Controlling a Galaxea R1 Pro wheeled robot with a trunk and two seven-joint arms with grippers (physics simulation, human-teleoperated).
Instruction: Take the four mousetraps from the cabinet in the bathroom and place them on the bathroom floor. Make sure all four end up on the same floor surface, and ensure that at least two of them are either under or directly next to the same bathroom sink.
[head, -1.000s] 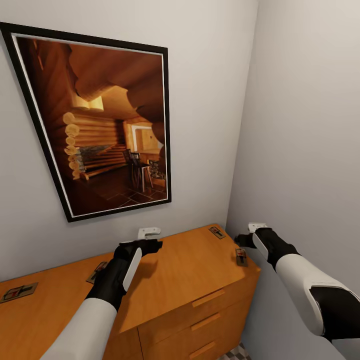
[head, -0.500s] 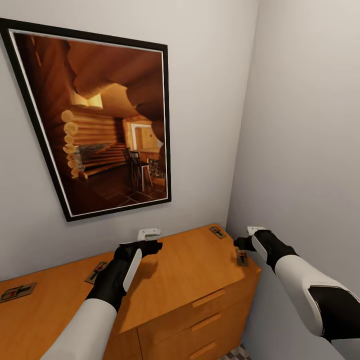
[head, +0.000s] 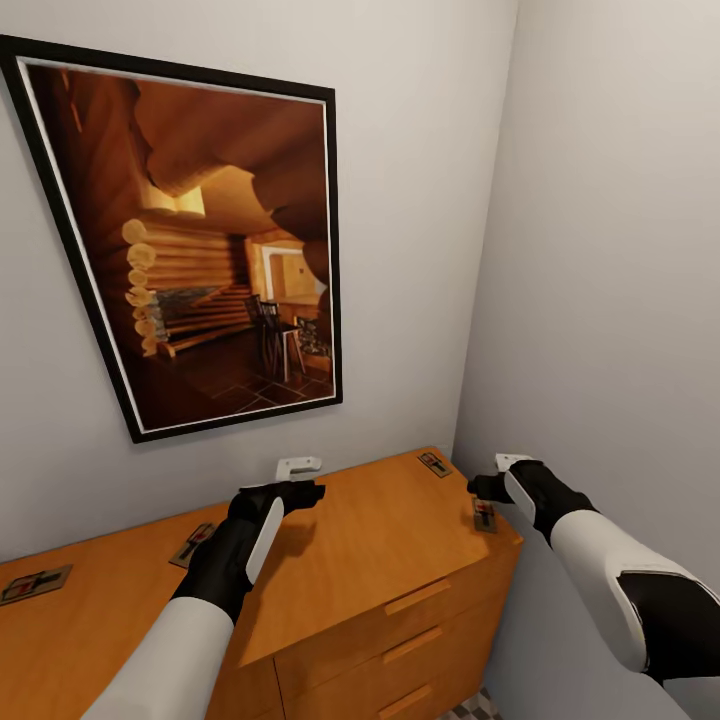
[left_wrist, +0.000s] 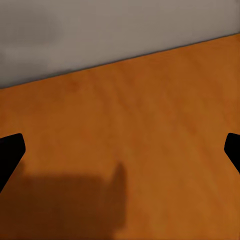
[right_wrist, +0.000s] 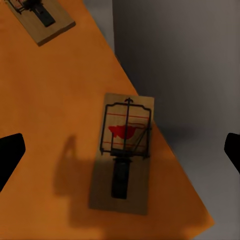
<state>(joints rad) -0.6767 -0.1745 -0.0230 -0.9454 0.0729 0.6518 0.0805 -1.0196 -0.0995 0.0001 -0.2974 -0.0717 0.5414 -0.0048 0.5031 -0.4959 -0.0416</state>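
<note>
Orange-brown cabinet (head: 380, 540) sitting lower centre, carrying four mousetraps: one (head: 484, 514) at its right edge under the right gripper (head: 492, 478), jaws spread wide, gripping nothing; one (head: 434, 463) at the back corner; two (head: 193, 545) (head: 36, 583) lower left. Left gripper (head: 298, 478) hovering mid-top, jaws also spread.

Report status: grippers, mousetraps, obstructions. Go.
Left gripper open over bare cabinet top. Right gripper open above corner mousetrap. Four mousetraps on cabinet, none grasped. Side wall close to the right arm.
</note>
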